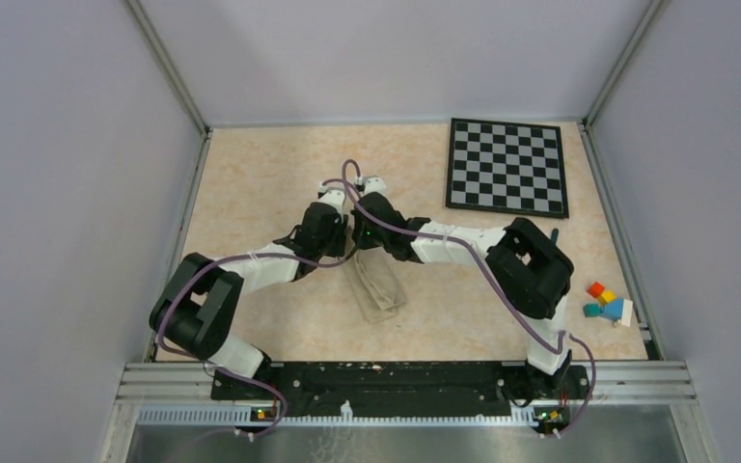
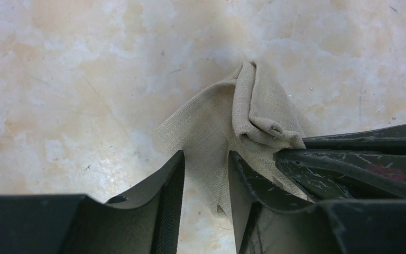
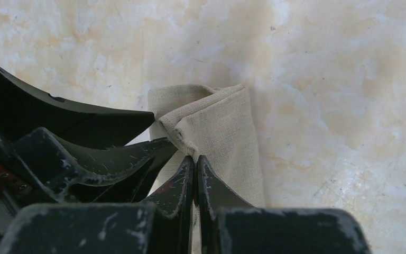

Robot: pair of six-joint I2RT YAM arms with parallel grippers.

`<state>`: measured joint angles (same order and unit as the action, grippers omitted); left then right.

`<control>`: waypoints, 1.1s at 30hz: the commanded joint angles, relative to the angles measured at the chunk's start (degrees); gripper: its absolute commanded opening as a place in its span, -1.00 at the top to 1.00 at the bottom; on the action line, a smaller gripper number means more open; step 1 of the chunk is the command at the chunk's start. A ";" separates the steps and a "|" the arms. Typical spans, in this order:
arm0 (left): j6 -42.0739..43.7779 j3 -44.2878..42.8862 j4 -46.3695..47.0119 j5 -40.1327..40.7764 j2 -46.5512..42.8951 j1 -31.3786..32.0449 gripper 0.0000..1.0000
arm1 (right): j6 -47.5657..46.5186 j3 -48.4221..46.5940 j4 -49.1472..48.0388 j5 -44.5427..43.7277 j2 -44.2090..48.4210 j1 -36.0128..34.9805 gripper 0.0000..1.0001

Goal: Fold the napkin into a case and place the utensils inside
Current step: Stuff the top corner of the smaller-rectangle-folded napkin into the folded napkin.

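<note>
Left of the checkered board (image 1: 507,166), the right gripper (image 3: 195,169) pinches the folded napkin (image 3: 219,132) tight; the left gripper (image 2: 205,161) straddles it slightly open (no grip), so pulling could undo the fold.

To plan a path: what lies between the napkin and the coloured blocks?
Top view: the right arm's elbow hangs there; a dark teal utensil lies on the table beside it.

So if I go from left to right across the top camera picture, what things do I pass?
left arm's big black joint → napkin → checkered board → dark teal utensil → coloured blocks. The right arm stretches across several of these, so it is left out.
</note>
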<state>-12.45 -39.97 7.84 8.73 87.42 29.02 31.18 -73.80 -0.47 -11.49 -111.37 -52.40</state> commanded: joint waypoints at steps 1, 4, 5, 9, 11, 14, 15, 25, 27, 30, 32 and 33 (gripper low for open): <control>1.37 -1.61 2.21 0.88 0.82 1.26 0.14 | 0.60 0.05 -2.07 1.17 3.94 0.10 1.00; 1.04 -1.74 1.85 0.87 1.47 1.56 0.12 | 0.73 0.06 -2.25 1.38 3.81 0.18 1.00; 0.91 -1.76 1.74 1.20 1.79 1.69 0.12 | 0.81 -0.01 -2.26 1.44 3.83 0.19 1.00; 0.75 -1.68 2.07 2.93 2.44 2.00 0.30 | 0.89 -0.23 -2.12 1.76 3.52 0.15 1.00; 0.76 -1.55 2.62 3.67 1.95 2.00 0.45 | 0.95 -0.33 -1.91 2.30 3.25 0.19 1.00; 0.23 -1.19 2.88 5.61 0.23 1.96 0.69 | 0.95 -0.34 -1.74 3.53 2.75 0.19 1.00; 0.19 -0.92 3.23 5.67 -0.66 1.93 0.76 | 0.91 -0.44 -1.56 4.12 2.49 0.19 1.00; -2.64 3.48 8.20 2.28 -6.61 1.90 0.94 | 1.02 -1.72 2.09 9.73 -0.72 0.11 1.00; -2.67 3.49 8.00 2.15 -6.53 1.80 0.95 | 1.16 -1.18 2.78 9.72 -0.76 0.10 1.00; -3.15 4.19 8.74 1.42 -6.90 1.62 0.97 | 1.07 -1.60 3.37 10.86 -1.59 0.11 1.00; -3.44 5.13 9.67 1.00 -7.59 1.42 0.99 | 0.76 -2.92 4.84 11.25 -2.76 0.10 1.00; -3.46 5.42 9.99 0.74 -7.95 1.23 1.00 | 0.82 -3.13 5.25 11.26 -3.21 0.11 1.00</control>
<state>-14.90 -35.77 12.51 10.87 82.28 30.63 31.77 -73.82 1.76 -2.15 -112.55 -52.10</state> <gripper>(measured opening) 0.014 0.009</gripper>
